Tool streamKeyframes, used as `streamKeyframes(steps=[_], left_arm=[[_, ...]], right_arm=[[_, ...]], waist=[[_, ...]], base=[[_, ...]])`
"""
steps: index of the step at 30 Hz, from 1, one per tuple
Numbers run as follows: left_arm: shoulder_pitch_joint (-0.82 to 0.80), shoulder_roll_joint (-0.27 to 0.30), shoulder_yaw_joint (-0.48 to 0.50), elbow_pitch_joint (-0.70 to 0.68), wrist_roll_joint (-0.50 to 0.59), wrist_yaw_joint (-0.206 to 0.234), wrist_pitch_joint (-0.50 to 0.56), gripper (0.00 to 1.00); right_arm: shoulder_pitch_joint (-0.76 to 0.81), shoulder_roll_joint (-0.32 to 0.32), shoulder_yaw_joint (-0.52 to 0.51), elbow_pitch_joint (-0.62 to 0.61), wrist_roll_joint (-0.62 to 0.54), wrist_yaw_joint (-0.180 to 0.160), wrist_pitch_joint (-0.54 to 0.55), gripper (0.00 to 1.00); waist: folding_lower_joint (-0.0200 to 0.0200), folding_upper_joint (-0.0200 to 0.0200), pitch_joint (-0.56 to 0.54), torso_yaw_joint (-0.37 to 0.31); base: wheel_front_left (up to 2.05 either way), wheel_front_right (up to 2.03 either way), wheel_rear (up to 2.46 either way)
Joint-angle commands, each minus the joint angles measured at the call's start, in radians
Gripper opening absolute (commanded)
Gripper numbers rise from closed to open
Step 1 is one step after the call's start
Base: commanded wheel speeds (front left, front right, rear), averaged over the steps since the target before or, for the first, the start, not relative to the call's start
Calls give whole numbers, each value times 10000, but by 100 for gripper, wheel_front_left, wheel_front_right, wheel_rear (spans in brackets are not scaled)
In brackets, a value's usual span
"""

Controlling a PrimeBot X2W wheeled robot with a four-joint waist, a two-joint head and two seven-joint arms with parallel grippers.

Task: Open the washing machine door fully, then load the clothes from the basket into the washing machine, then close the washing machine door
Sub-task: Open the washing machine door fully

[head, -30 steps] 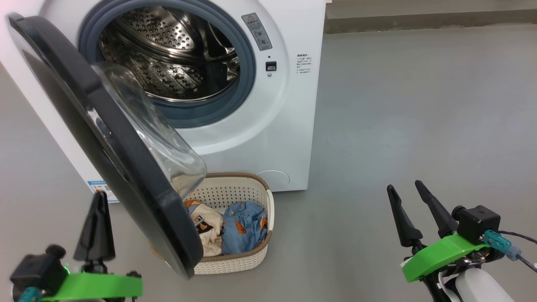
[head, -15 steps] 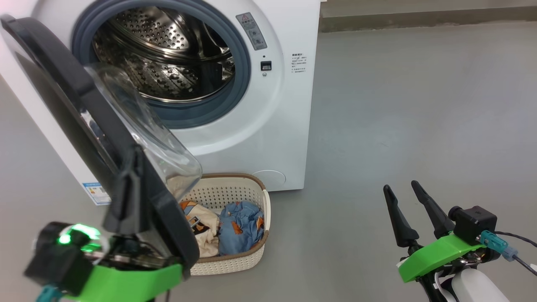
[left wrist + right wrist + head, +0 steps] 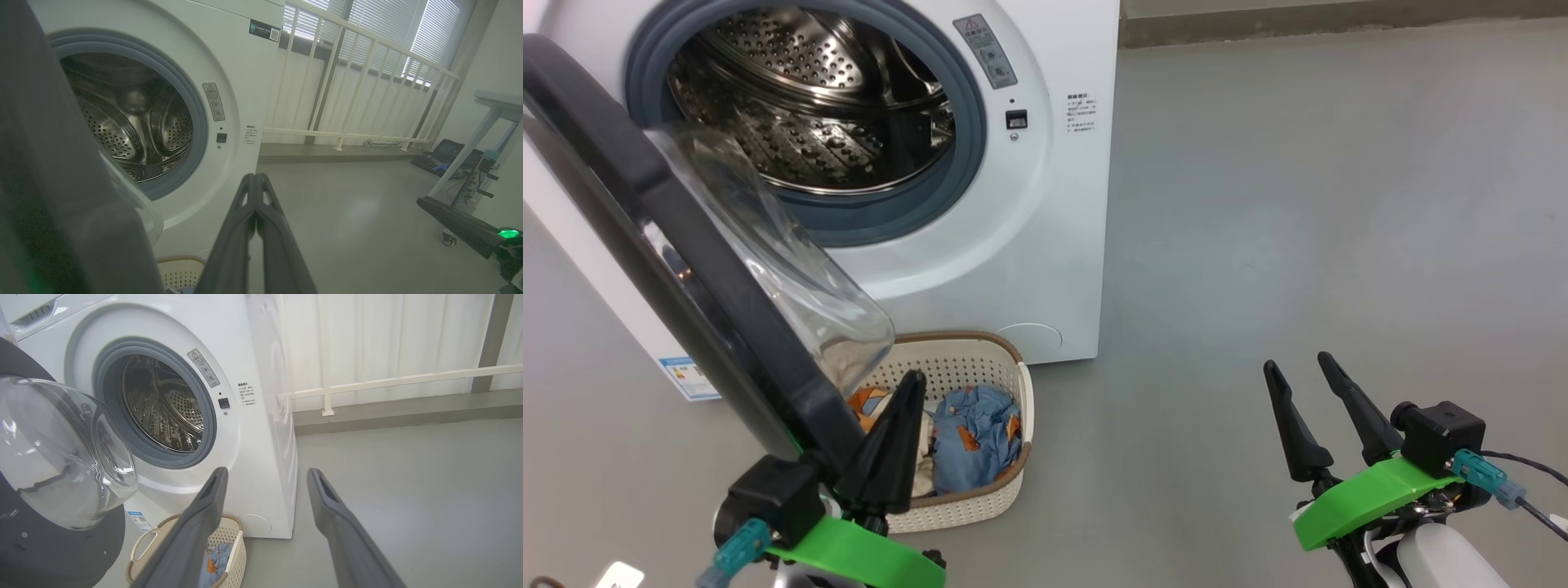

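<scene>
Our left pincer (image 3: 913, 382), fingers together, stands just right of the partly open large round glossy black door (image 3: 605, 139), at its near edge. Our right pincer (image 3: 1297, 364), fingers apart, is much farther.

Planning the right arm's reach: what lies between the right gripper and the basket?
Bare grey floor, nothing else: in the head view the stretch from the right gripper to the basket is clear.

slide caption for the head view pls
Shut left gripper beside the open washing machine door, clothes in the basket, right gripper open.
</scene>
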Motion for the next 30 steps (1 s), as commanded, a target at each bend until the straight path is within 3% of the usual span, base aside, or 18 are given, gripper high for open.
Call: streamKeyframes(steps=[1, 14, 30], left_arm=[[-214, 13, 316, -23, -90, 22, -8, 0], [-857, -37, 896, 2137, -677, 197, -688, 0], [-184, 279, 1246, 1833, -896, 488, -845, 0]], right_arm=[[-41, -4, 223, -264, 66, 58, -124, 100], [-32, 84, 218, -188, 57, 58, -124, 100], [97, 123, 159, -143, 105, 58, -124, 100]], waist=[[0, 0, 31, -17], [0, 0, 121, 114], [0, 0, -65, 925]], base=[[0, 0, 0], [0, 0, 0], [0, 0, 0]])
